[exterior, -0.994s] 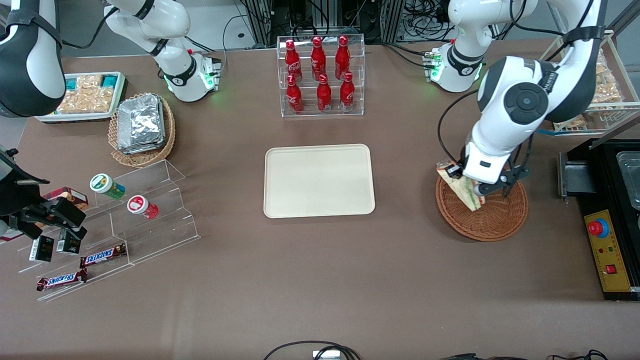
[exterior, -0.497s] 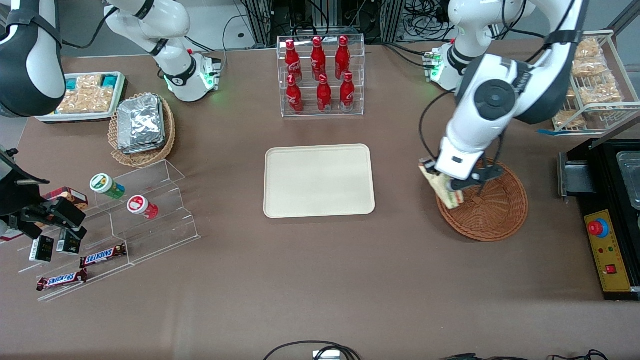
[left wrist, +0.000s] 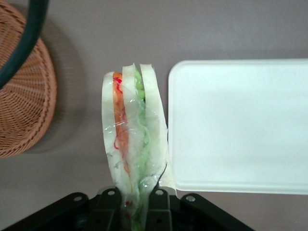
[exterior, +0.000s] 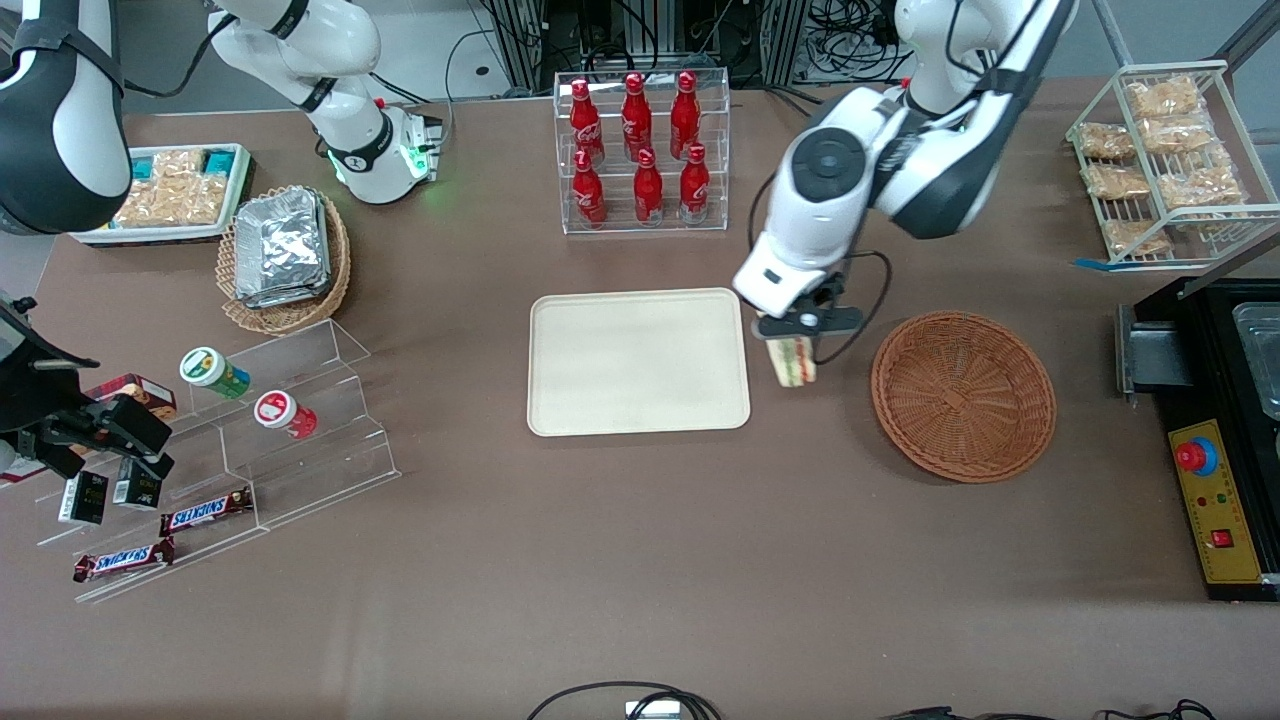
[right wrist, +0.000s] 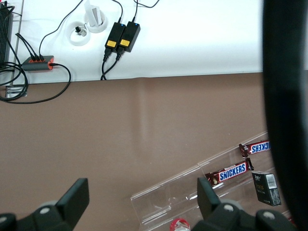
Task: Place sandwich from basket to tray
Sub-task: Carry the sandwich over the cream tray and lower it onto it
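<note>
The bench [exterior: 620, 560] is lit evenly and brightly from overhead, and only soft, short shadows are cast. Near the pincer [left wrist: 137, 211], glare is seen on the clear wrap of the sandwich [left wrist: 132, 130]. A faint shadow is thrown beside the basket [left wrist: 24, 110].

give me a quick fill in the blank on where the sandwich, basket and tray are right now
1. The gripper is shut on the ____.
2. The sandwich hangs above bare table between the basket and the ____.
3. The basket holds ____ sandwiches.
4. The tray lies nearer the front camera than the rack of red ____.

Missing words: sandwich; tray; no; bottles
</note>
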You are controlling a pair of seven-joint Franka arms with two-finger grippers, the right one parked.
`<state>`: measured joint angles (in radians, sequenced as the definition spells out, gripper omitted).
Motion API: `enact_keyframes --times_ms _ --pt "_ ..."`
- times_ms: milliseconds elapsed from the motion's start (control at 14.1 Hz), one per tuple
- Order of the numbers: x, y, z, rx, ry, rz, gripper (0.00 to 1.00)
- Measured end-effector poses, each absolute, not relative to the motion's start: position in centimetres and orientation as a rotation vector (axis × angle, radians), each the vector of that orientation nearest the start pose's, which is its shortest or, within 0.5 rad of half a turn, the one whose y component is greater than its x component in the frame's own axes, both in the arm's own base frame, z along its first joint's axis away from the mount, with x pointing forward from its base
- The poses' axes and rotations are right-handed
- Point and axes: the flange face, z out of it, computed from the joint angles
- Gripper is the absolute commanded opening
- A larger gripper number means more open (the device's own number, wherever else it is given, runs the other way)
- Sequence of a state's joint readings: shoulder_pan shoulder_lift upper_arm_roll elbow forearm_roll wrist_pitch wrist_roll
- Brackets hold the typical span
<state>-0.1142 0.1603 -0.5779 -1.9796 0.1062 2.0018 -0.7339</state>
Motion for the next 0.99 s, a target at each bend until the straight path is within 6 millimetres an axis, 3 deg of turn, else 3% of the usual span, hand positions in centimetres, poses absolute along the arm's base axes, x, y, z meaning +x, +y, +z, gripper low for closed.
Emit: enact_keyframes --times_ms 284,639,994 --pt "43.6 -38.3 35.4 -3.011 0.171 0.152 0.0" --pt "43.0 -42.5 33.8 -3.029 0.276 0.185 0.0" --pt "42.7 -43.9 30.8 -2.996 0.352 0.173 0.03"
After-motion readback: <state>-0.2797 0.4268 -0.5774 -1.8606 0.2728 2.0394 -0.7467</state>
